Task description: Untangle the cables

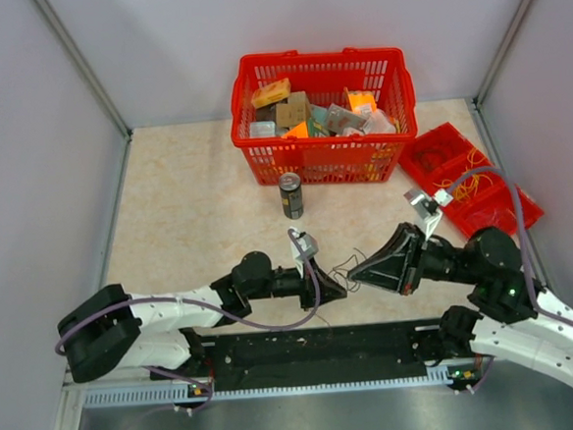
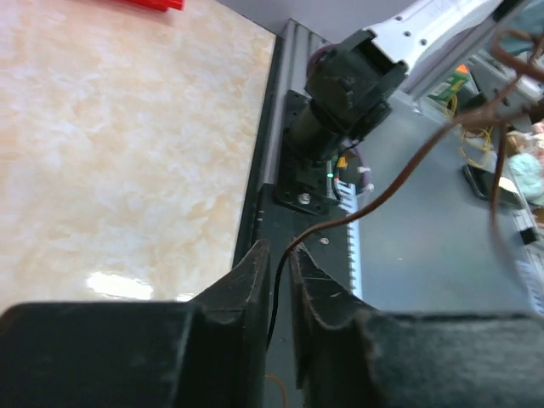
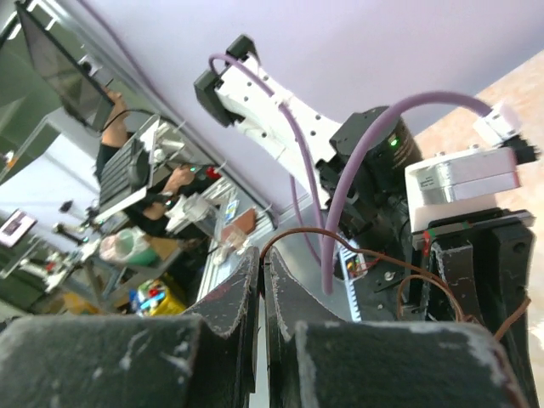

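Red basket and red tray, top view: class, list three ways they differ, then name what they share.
Depth: the red basket is tall with lattice walls and handles; the red tray is shallow and split into compartments. Contents: the basket holds small boxes and packets; the tray holds yellow-orange cables. Place: the basket stands at the table's far edge; the tray lies to its right. Both are red and open-topped.

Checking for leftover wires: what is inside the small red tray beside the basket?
Yellow-orange cables lie in the red tray. The right arm's hose crosses it, hiding whatever lies beneath.
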{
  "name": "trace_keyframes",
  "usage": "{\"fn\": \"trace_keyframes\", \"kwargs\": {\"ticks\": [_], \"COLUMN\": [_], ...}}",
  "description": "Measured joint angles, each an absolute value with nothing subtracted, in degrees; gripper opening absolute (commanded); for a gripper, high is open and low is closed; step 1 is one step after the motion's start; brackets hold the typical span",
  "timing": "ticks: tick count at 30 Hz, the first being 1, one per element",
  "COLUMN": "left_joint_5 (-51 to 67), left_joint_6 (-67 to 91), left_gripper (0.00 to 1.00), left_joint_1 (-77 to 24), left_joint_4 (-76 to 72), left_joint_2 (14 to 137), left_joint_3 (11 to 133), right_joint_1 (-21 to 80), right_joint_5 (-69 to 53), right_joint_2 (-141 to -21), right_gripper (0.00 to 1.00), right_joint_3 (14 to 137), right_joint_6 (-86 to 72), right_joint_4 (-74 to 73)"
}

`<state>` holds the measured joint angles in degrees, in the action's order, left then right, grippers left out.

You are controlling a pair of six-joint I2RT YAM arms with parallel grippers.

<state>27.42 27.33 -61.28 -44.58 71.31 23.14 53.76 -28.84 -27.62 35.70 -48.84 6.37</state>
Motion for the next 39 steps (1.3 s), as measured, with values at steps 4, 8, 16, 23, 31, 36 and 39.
{"fn": "trace_keyframes", "kwargs": {"ticks": [4,8,16,23,31,36,39], "left_joint_5": [23.0,15.2,-9.9,-29.5,-37.7,-32.6,-28.8], "left_joint_6": [26.0,25.3,30.0,36.8,39.1,35.3,32.7], "left_gripper": [0.0,0.0,0.0,0.0,0.0,0.0,0.0], "left_joint_1": [-61.3,-61.3,-61.3,-61.3,-61.3,-61.3,-61.3], "left_joint_4": [-40.9,-33.2,-5.9,17.0,27.9,25.8,24.9], "left_joint_2": [69.8,61.0,36.9,23.7,18.5,21.2,28.0], "left_joint_3": [23.0,20.6,19.6,22.2,29.8,35.8,43.7], "right_joint_1": [53.8,53.7,53.7,53.7,53.7,53.7,53.7], "right_joint_5": [-21.0,-8.9,13.2,23.6,30.0,27.3,21.8], "right_joint_2": [-24.6,-20.1,-14.5,-14.5,-14.2,-14.8,-18.0], "right_gripper": [0.0,0.0,0.0,0.0,0.0,0.02,0.2], "right_joint_3": [40.5,44.0,44.4,45.0,45.8,41.5,36.9], "right_joint_6": [-44.3,-39.9,-36.1,-33.5,-35.9,-39.3,-40.1], "right_joint_4": [-3.5,-14.0,-30.1,-39.7,-44.6,-42.6,-39.7]}}
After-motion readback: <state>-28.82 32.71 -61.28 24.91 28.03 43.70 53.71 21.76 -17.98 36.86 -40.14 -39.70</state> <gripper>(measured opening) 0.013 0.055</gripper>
